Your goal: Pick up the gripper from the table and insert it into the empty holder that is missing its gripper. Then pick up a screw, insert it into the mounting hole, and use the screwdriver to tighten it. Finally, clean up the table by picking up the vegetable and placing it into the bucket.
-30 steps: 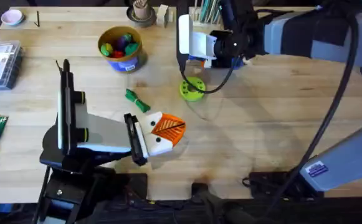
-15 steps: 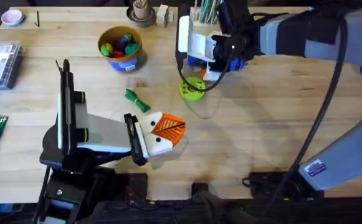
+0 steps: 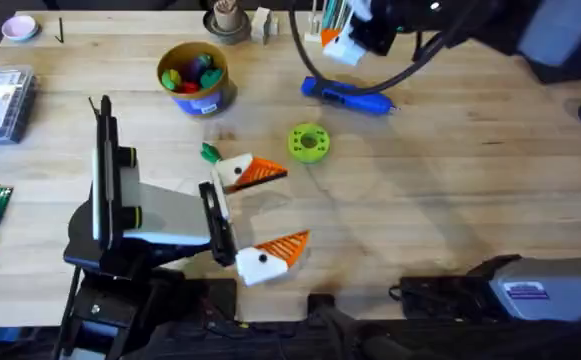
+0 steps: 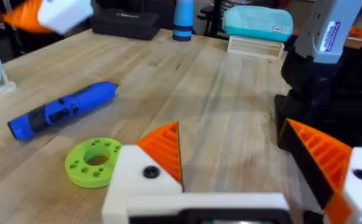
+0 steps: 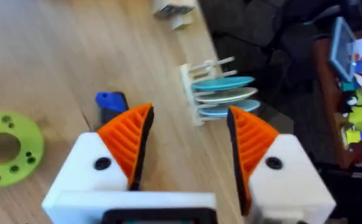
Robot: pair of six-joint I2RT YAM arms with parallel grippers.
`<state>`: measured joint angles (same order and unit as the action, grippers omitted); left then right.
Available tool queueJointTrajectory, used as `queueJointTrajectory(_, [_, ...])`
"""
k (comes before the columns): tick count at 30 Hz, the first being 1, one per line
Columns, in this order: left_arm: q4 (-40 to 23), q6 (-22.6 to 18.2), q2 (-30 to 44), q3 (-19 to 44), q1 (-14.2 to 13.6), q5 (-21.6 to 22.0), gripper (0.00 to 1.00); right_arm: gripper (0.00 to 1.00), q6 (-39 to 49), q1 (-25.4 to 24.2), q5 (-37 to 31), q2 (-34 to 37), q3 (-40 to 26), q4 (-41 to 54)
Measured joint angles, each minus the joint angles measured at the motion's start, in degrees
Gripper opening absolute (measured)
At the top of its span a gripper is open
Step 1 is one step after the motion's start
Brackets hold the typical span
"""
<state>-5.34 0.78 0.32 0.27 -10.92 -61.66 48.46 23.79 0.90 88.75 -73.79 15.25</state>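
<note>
Findings against the record of a second ago:

1. The screwdriver had been held at the right gripper above the green disc. It is now released and lies flat on the table, below and clear of the right jaws, which stand apart with nothing between them in the right wrist view.
2. The right gripper has been lifted away towards the far table edge.
3. The left gripper, formerly closed, has been opened wide. Nothing is held, and the disc lies just ahead of its jaws.
4. The vegetable is seen just behind the left gripper's farther finger. The bucket stands well beyond it.

Judgement: the tightening step appears concluded, although the screw's seating cannot be confirmed. The clean-up of the vegetable is judged outstanding, and the left gripper is the better placed for it
</note>
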Motion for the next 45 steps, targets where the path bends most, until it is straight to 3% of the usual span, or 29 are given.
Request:
queueJointTrajectory(3, [0.0, 0.1, 0.0, 0.0, 0.0, 0.0, 0.991, 0.729, -3.9, 0.0, 0.0, -3.7, 0.0, 0.5])
queueJointTrajectory(4, [0.0, 0.1, 0.0, 0.0, 0.0, 0.0, 0.933, 0.728, -5.0, 0.0, 0.0, -4.6, 0.0, 1.0])
queueJointTrajectory(9, [0.0, 0.1, 0.0, 0.0, 0.0, 0.0, 0.179, 0.729, -8.5, 0.0, 0.0, -9.1, 0.0, 5.2])
queueJointTrajectory(10, [0.0, 0.0, 0.0, 0.0, 0.0, 0.0, 0.05, 0.729, -8.8, 0.0, 0.0, -9.8, 0.0, 6.1])
queueJointTrajectory(11, [0.0, -0.3, 0.0, 0.0, 0.0, 0.0, 0.03, 0.729, -9.1, 0.0, 0.0, -10.6, 0.0, 7.2])
queueJointTrajectory(17, [-0.1, 0.0, 0.0, 0.0, 0.0, 0.0, 0.937, 0.729, -9.7, 0.0, 0.0, -13.2, 0.0, 12.5])
queueJointTrajectory(18, [0.0, 0.1, 0.0, 0.0, 0.0, 0.0, 0.978, 0.728, -9.7, 0.0, 0.0, -13.2, 0.0, 13.1])
queueJointTrajectory(24, [0.0, 0.1, 0.0, 0.0, 0.0, 0.3, 0.992, 0.729, -9.9, 0.0, 0.0, -13.2, 0.0, 14.2])
queueJointTrajectory(31, [1.3, 0.6, 0.0, 0.0, 0.0, 5.5, 0.993, 0.729, -9.9, 0.0, 0.0, -13.2, 0.0, 14.4])
queueJointTrajectory(37, [-1.6, 6.0, 0.0, 2.0, 0.0, 17.4, 0.992, 0.728, -9.9, 0.0, 0.0, -13.2, 0.0, 15.1])
queueJointTrajectory(45, [-26.8, 9.8, 3.6, 18.9, 0.0, 38.6, 0.994, 0.729, -9.9, 0.0, 0.0, -13.2, 0.0, 15.1])
